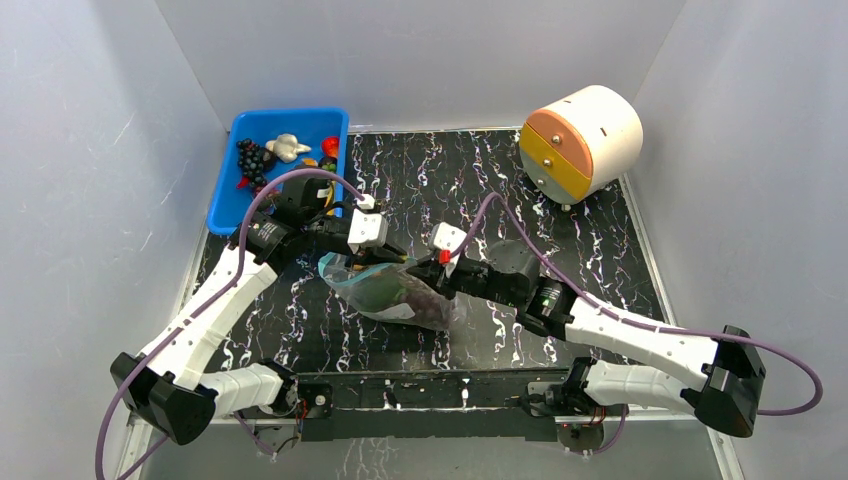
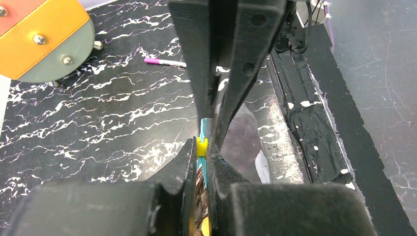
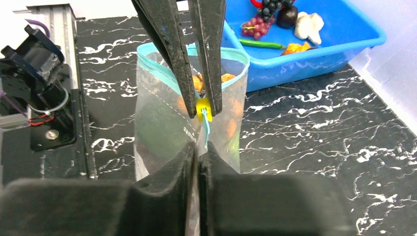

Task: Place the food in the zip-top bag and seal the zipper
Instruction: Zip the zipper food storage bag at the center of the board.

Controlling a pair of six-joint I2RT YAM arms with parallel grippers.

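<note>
- Jaws of the left gripper [image 2: 200, 147] were pinched narrow on the yellow slider [image 3: 203, 109] of the zipper [image 2: 204, 127], presumably so the tab could be dragged along its track.
- Those of the right gripper [image 3: 199, 152] were closed on the corner of the zip-top bag [image 3: 157, 128] just beside that slider, almost tip to tip with the left fingers. I judged this an anchoring hold, meant to stop the soft film following the slider when it was pulled.
- The bag's loaded body rested near the middle of the black marbled table [image 1: 620, 230]. Its mouth end was held up between the two grippers and turned toward the blue bin [image 1: 222, 195].
- Beyond the slider the teal rim gaped in an open loop in the right wrist view, so the seal was not yet made.
- Food was inside the bag:
  - orange-brown pieces [image 3: 227, 77] near the mouth;
  - a dark green lump [image 1: 375, 285], likely the lettuce;
  - a dark purple mass [image 1: 428, 303] that read as grapes.
- More toy foods [image 1: 265, 155] lay in the bin, well apart from the bag. Whether they belonged to the job I could not tell.
- A drum-shaped toy with an orange and yellow face [image 1: 580, 140] and a pink marker [image 2: 164, 62] sat off to the side, away from the likely line of the pull.
</note>
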